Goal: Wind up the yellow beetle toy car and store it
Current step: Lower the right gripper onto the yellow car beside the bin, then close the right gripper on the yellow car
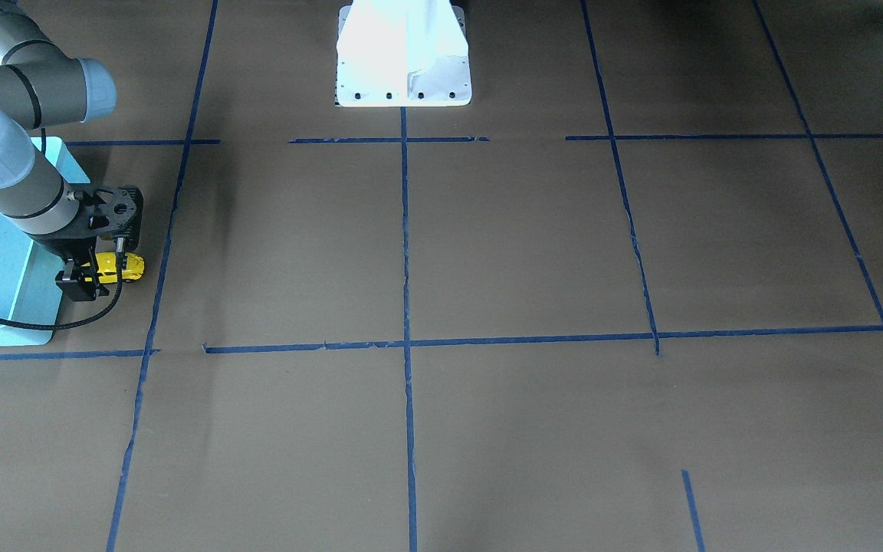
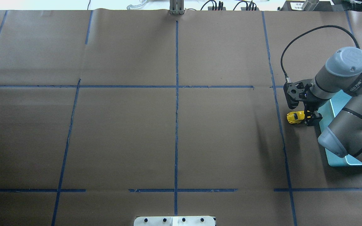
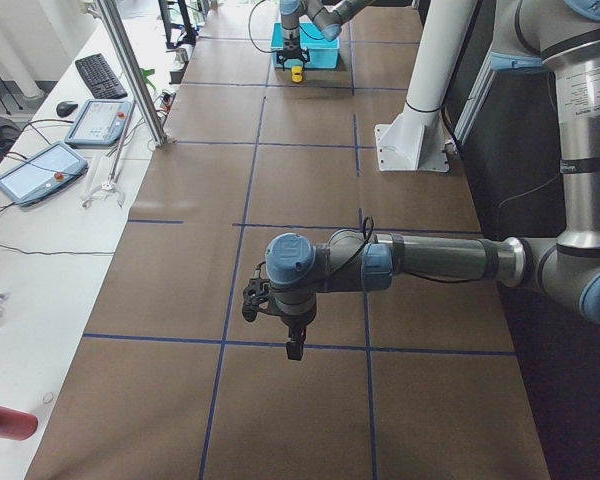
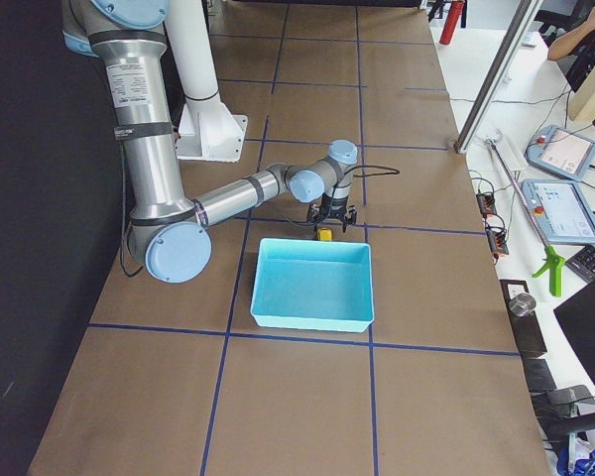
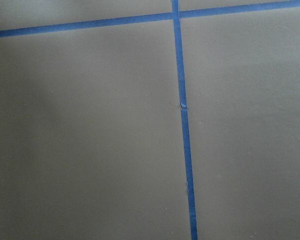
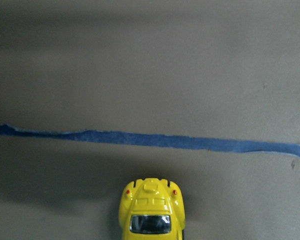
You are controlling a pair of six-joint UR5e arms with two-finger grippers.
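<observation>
The yellow beetle toy car [image 2: 295,116] is at table height just outside the light blue bin [image 2: 333,158], on the bin's inner side. My right gripper [image 2: 309,116] stands over the car's front. Its fingers are open over the car's sides, and the car's other end sticks out toward the table's middle. In the front-facing view the car [image 1: 126,267] sits under the right gripper [image 1: 96,272] beside the bin [image 1: 27,284]. The right wrist view shows the car [image 6: 151,212] at its bottom edge, with no fingers in view. My left gripper [image 3: 293,345] hangs over the table far from the car; I cannot tell whether it is open or shut.
Blue tape lines [image 2: 177,110] divide the brown paper table into squares. The white robot base [image 1: 403,57] stands at the table's robot-side edge. The right arm's elbow [image 2: 350,138] reaches over the bin. Tablets and a keyboard lie on a side bench [image 3: 55,160].
</observation>
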